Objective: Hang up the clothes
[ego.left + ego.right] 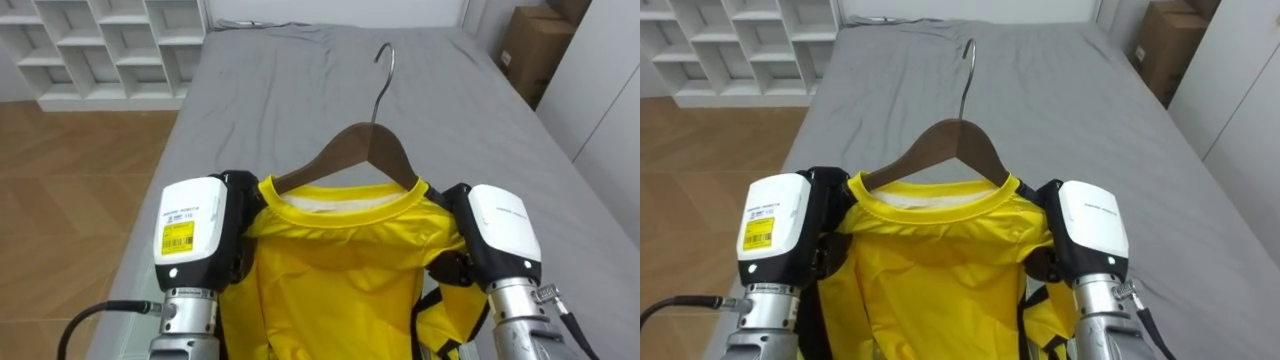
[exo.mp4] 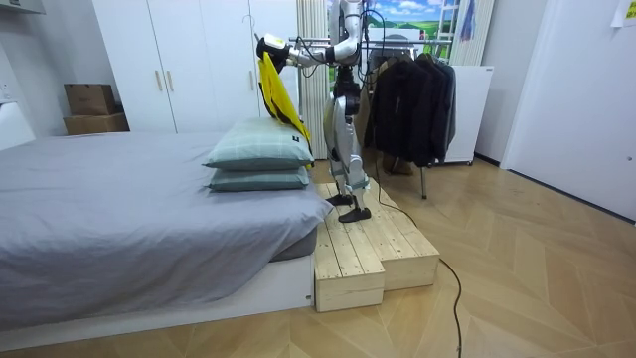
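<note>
The left hand and right hand sit at the two shoulders of a yellow T-shirt, raised over the grey bed. They clamp it, both grippers shut. The shirt is already on its wooden hanger. What remains, I judge, is hooking it onto the clothes rail behind the robot.
</note>
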Robot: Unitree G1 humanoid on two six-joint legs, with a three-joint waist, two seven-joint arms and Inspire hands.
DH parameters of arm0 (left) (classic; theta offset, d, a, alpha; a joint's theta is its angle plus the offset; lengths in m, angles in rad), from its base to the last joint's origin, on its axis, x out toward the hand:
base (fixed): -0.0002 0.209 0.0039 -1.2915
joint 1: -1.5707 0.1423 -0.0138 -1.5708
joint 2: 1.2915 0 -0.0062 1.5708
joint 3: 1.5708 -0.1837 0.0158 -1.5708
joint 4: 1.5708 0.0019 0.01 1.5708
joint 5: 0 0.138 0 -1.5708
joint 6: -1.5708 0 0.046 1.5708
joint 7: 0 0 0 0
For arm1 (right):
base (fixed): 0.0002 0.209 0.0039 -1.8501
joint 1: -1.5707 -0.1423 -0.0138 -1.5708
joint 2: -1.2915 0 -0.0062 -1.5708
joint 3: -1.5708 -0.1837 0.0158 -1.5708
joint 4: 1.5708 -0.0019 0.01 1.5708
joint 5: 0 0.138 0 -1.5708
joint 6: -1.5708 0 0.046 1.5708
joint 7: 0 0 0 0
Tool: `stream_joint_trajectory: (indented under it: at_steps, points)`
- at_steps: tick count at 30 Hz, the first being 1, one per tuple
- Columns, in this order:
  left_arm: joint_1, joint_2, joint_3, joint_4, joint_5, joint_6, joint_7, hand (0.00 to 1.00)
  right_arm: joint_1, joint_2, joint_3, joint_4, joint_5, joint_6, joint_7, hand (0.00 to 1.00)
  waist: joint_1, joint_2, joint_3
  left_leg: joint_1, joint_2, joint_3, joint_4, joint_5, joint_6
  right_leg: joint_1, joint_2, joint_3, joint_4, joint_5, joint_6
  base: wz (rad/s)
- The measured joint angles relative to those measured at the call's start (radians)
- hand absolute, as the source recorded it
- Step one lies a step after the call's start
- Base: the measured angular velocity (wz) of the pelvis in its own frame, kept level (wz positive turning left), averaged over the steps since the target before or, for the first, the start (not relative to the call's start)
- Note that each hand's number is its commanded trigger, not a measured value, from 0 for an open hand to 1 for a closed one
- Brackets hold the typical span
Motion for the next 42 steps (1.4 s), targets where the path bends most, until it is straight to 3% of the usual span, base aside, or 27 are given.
stream_joint_trajectory:
  at_steps: [7, 8, 9, 10, 20, 42]
  points:
    - [0.000, 0.000, 0.000, 0.000, 0.000, 0.000, 0.000, 0.97, 0.000, 0.000, 0.000, 0.000, 0.000, 0.000, 0.000, 1.00, 0.000, 0.000, 0.0000, 0.001, 0.000, 0.000, 0.000, 0.000, 0.000, 0.001, 0.000, 0.000, -0.001, 0.000, 0.000, 0.00]
    - [0.000, 0.000, 0.000, 0.000, 0.000, 0.000, -0.001, 0.69, 0.000, 0.000, 0.000, 0.001, 0.000, 0.000, 0.000, 1.00, 0.000, 0.000, 0.0000, 0.002, 0.000, 0.000, 0.000, 0.000, 0.000, 0.004, 0.000, 0.000, -0.003, 0.000, 0.000, 0.00]
    - [0.000, 0.000, 0.000, 0.000, 0.000, 0.000, -0.003, 0.51, 0.000, 0.000, 0.000, 0.003, 0.000, 0.000, 0.000, 1.00, 0.000, 0.000, 0.0000, 0.003, 0.000, 0.000, 0.000, 0.000, 0.000, 0.009, 0.000, 0.000, -0.007, 0.000, 0.000, 0.00]
    - [0.000, 0.000, 0.000, 0.000, 0.000, 0.001, -0.003, 0.00, 0.000, 0.000, 0.000, 0.004, 0.000, 0.000, 0.000, 1.00, 0.000, 0.000, -0.0001, 0.003, -0.001, 0.000, 0.000, 0.000, 0.000, 0.016, 0.001, 0.000, -0.017, 0.000, 0.000, 0.00]
    - [0.000, -0.032, -0.002, 0.000, -0.010, -0.023, -0.003, 0.00, 0.000, 0.001, 0.001, 0.032, -0.005, 0.000, 0.003, 1.00, 0.005, 0.000, -0.0002, 0.011, 0.000, 0.000, 0.000, 0.000, 0.000, 0.019, 0.001, 0.000, -0.015, 0.000, 0.000, 0.00]
    - [0.000, -0.032, -0.003, 0.000, -0.012, -0.039, -0.016, 0.00, 0.000, 0.001, 0.002, 0.049, -0.015, -0.002, 0.014, 1.00, 0.008, -0.001, -0.0009, 0.017, 0.001, -0.001, 0.000, 0.000, 0.000, 0.022, 0.002, 0.003, -0.012, 0.001, -0.001, 0.00]
